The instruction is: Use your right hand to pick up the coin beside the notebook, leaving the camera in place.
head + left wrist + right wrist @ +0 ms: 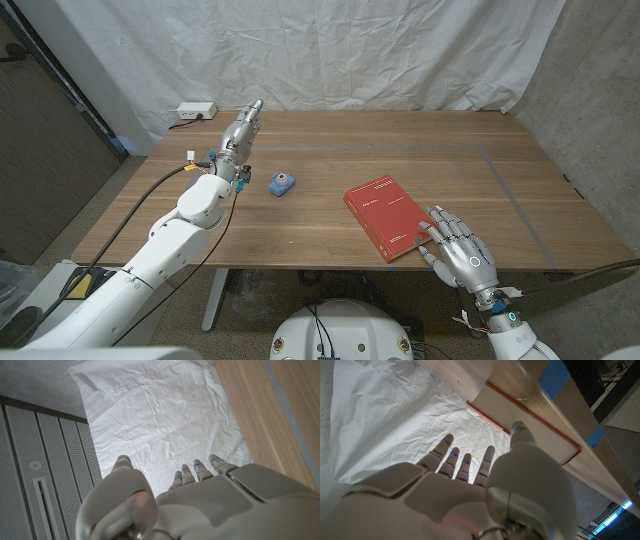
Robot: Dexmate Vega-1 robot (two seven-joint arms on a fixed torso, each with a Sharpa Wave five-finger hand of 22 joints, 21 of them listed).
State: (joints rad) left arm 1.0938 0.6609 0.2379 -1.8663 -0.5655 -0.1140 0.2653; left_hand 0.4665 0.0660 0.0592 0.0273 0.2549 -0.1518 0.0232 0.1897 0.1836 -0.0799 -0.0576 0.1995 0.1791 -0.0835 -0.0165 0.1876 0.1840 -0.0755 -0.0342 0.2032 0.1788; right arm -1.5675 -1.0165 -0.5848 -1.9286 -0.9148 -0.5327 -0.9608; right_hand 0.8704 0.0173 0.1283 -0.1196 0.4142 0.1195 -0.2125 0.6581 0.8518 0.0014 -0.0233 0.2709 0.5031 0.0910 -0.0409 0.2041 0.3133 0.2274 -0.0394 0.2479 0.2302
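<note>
Nearest is the right hand (pixel 458 248), fingers spread and holding nothing, their tips at the near right edge of the red notebook (pixel 389 217). I can't make out the coin; if it lies at that edge by the fingertips, it is hidden or too small to see. It should be light, hard, thin and slippery, so I'd pinch its rim or slide it to an edge, while the left hand (pixel 240 135), fingers straight and empty, waits beyond the camera (pixel 281 183).
</note>
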